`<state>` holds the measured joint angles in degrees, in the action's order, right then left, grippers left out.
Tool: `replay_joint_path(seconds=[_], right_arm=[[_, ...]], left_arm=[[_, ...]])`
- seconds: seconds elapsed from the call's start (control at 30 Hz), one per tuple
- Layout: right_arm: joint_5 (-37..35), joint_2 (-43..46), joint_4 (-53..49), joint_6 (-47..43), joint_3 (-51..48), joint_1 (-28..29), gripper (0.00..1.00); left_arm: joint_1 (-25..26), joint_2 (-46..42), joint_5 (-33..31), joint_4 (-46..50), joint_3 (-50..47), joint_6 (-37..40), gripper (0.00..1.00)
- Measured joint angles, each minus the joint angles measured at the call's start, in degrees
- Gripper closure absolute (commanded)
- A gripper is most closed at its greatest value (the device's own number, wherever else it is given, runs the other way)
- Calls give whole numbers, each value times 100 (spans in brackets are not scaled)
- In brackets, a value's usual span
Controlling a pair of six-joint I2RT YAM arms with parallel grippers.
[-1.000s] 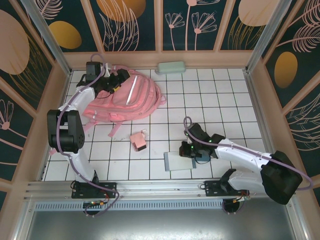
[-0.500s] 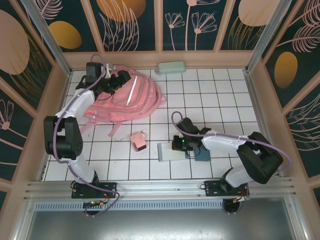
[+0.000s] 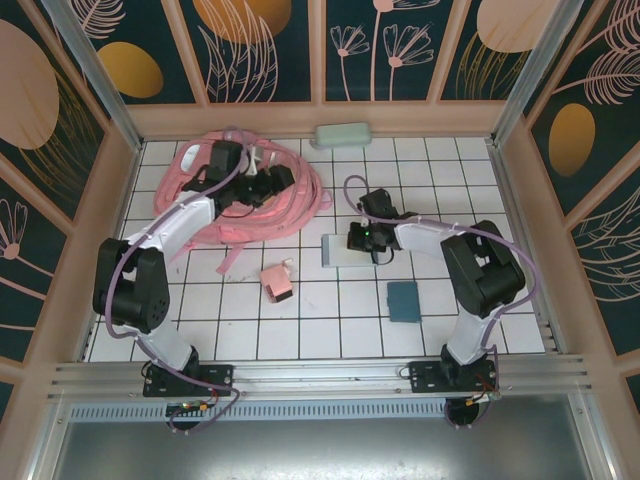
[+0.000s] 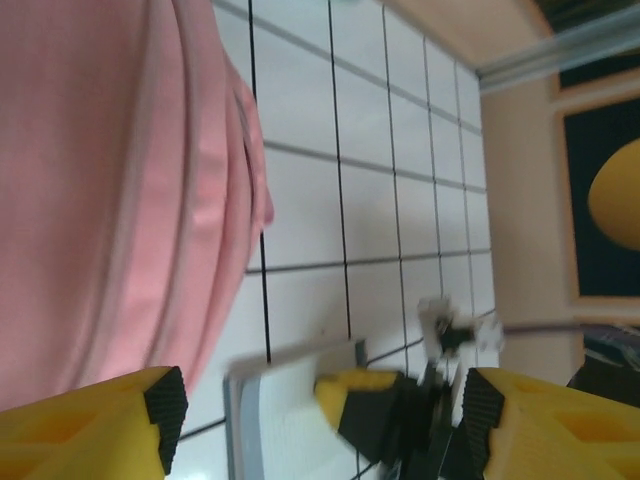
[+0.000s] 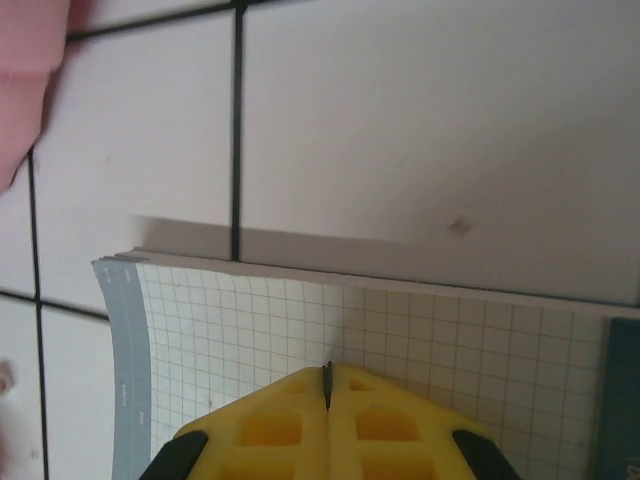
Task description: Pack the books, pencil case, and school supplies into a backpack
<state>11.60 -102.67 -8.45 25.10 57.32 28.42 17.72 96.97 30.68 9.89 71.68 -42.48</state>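
As the top view shows, my left gripper (image 3: 277, 182) hangs over the backpack (image 3: 300, 200) at far left. The notebook (image 3: 338, 252) lies mid-table, long axis left-right, under my right gripper (image 3: 358, 240).

Left wrist: fingers (image 4: 90, 430) apart, empty, beside the backpack.

Right wrist: fingers (image 5: 270, 425) together, tips on the notebook's gridded face, grey edge leftward.

The left arm (image 3: 172, 222) and right arm (image 3: 425, 237) have white links, black joints, purple cables (image 3: 348, 187), black bases (image 3: 185, 380) at six o'clock; yellow fingers (image 4: 80, 430), black-tipped.
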Motion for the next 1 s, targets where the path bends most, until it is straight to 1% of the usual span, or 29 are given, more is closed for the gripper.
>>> replay_joint_path(seconds=[0.03, 0.07, 0.1, 0.17, 0.23, 0.3, 0.4, 0.47, 0.67, 0.87, 1.0], right_arm=[[-2, -9, -48, -31, 46, -76, 99], [-2, -9, -109, -61, 87, -146, 96], [-4, -9, -160, -72, 129, -197, 91], [-2, 9, -225, -107, 192, -249, 79], [0, 74, -251, -85, 195, -262, 75], [0, 201, -262, -50, 177, -302, 66], [-4, 516, -219, 72, -4, -485, 61], [-7, 774, -160, 177, -227, -656, 55], [0, 1340, -31, 546, -975, -964, 54], [70, 1366, 146, 791, -1429, -975, 54], [162, 1364, 334, 907, -1556, -975, 54]], left_arm=[[107, 4, -61, 2, -70, -17, 32], [205, 15, -127, -2, -133, -35, 35], [291, 26, -175, -7, -199, -59, 36], [442, 70, -284, -17, -315, -103, 44], [588, 184, -374, -26, -372, -127, 46], [758, 372, -444, -26, -389, -127, 51], [1038, 667, -516, -24, -387, -109, 59], [1196, 826, -557, -13, -374, -76, 60], [1545, 1261, -632, 109, -140, 177, 61], [1644, 1786, -662, 236, 232, 455, 61], [1665, 2009, -675, 284, 326, 570, 65]])
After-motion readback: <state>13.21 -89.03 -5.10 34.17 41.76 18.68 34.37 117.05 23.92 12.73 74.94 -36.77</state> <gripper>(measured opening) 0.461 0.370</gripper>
